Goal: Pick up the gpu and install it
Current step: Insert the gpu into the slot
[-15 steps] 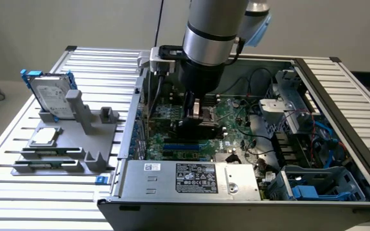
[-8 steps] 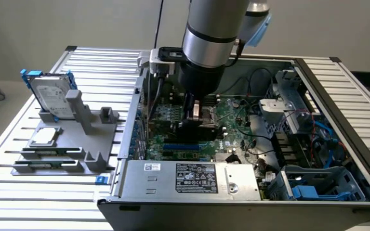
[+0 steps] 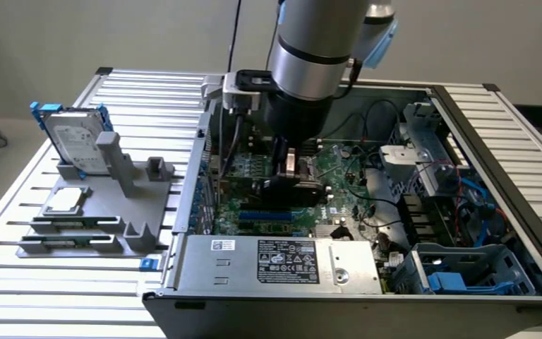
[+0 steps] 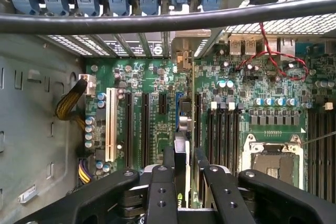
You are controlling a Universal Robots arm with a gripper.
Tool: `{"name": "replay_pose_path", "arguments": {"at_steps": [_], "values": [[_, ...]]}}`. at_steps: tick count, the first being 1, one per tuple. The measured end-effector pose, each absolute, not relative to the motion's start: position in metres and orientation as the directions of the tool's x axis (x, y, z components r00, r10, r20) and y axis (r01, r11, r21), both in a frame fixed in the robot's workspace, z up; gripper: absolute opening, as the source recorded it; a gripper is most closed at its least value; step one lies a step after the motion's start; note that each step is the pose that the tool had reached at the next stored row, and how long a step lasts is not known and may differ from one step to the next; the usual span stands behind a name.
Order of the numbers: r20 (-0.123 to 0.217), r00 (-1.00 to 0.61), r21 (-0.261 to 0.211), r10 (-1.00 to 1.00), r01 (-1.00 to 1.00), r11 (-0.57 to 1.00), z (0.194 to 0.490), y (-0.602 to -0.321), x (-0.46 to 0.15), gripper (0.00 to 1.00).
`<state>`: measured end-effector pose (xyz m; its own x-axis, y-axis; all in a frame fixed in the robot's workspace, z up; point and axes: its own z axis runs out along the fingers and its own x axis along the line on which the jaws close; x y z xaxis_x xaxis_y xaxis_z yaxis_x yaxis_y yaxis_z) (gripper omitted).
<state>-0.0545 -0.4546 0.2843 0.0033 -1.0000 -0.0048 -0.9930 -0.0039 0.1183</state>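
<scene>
Gripper (image 4: 184,157) sits nearest the wrist camera. Its black fingers (image 4: 161,187) are clenched on the gpu (image 4: 181,174). You hold the card edge-on between them, over the motherboard (image 4: 142,77) and in line with the long black slots (image 4: 128,129). Whether the card is seated in a slot cannot be told.

In the exterior view, the power supply (image 3: 276,260) lies nearest, at six o'clock inside the open case (image 3: 346,314). Beyond it, near centre, your gripper reaches down into the case with the gpu upright beneath it. At nine o'clock, outside the case, a grey rack (image 3: 92,212) stands on the table (image 3: 64,304). A hard drive (image 3: 71,138) stands on edge at the rack's far end, at ten o'clock.
</scene>
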Motion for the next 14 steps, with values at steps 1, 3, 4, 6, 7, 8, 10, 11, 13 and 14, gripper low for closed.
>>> {"name": "replay_pose_path", "arguments": {"at_steps": [1, 3, 4, 6, 7, 8, 10, 11, 13, 14], "values": [[-0.005, 0.003, 0.118, -1.000, -0.993, -0.004, 0.2842, -0.4546, -0.0536, 0.26], [-0.005, 0.003, 0.118, -1.000, -0.993, -0.004, 0.2842, -0.4549, -0.0532, 0.26], [-0.005, 0.003, 0.118, -1.000, -0.993, -0.004, 0.2842, -0.4557, -0.0531, 0.26], [-0.005, 0.003, 0.118, -1.000, -0.993, -0.004, 0.2842, -0.4585, -0.0531, 0.26], [-0.005, 0.003, 0.118, -1.000, -0.993, -0.004, 0.2841, -0.4598, -0.0531, 0.26], [-0.005, 0.003, 0.118, -1.000, -0.993, -0.004, 0.2837, -0.4603, -0.0532, 0.26], [-0.005, 0.003, 0.116, -1.000, -0.993, -0.004, 0.2823, -0.4604, -0.0534, 0.26], [-0.005, 0.003, 0.115, -1.000, -0.993, -0.003, 0.2815, -0.4604, -0.0538, 0.26], [-0.005, 0.001, 0.114, -1.000, -0.993, -0.001, 0.2799, -0.4604, -0.0562, 0.26], [-0.005, 0.000, 0.114, -1.000, -0.994, 0.000, 0.2790, -0.4604, -0.0581, 0.26]]}}
